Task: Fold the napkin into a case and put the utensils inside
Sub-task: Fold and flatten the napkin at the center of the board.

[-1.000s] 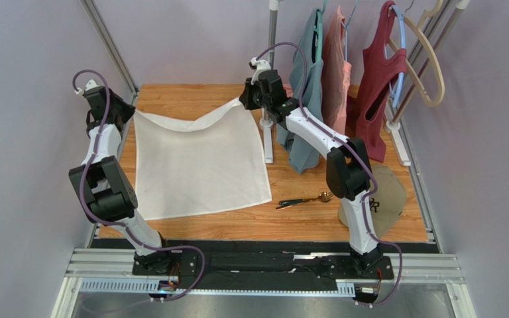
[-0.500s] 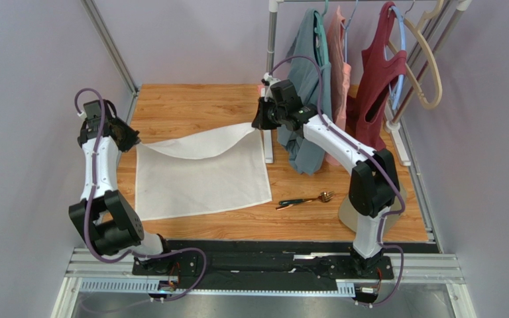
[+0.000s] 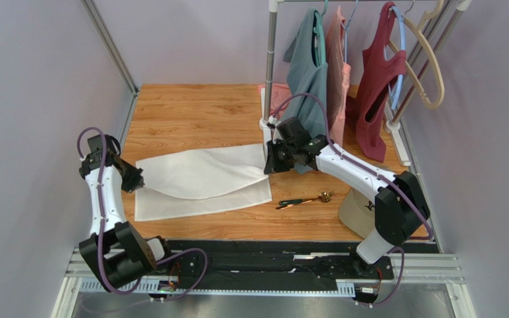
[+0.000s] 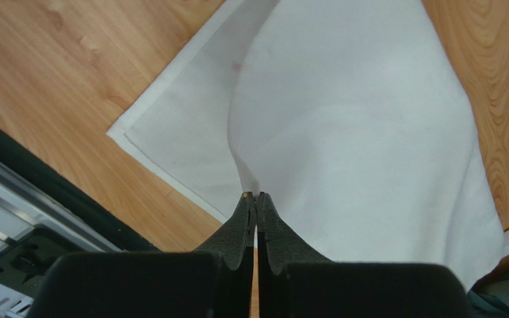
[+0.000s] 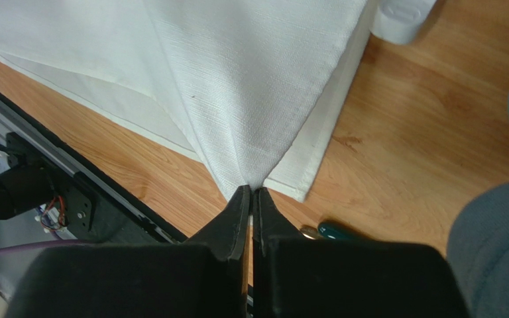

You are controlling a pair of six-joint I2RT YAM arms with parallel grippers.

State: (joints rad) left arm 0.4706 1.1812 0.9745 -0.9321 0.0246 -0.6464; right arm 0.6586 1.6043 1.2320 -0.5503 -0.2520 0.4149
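Top external: napkin half-folded near front edge of tabletop. Its corners are pinched in closed left claw and right claw. Utensils laid right of napkin. Risk: fold skewed if claws lowered unevenly.

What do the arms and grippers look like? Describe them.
The left arm and right arm are white links with bulky black joints, a purple cable looping along each. The left gripper and right gripper each have two slim, black, tapered fingers.
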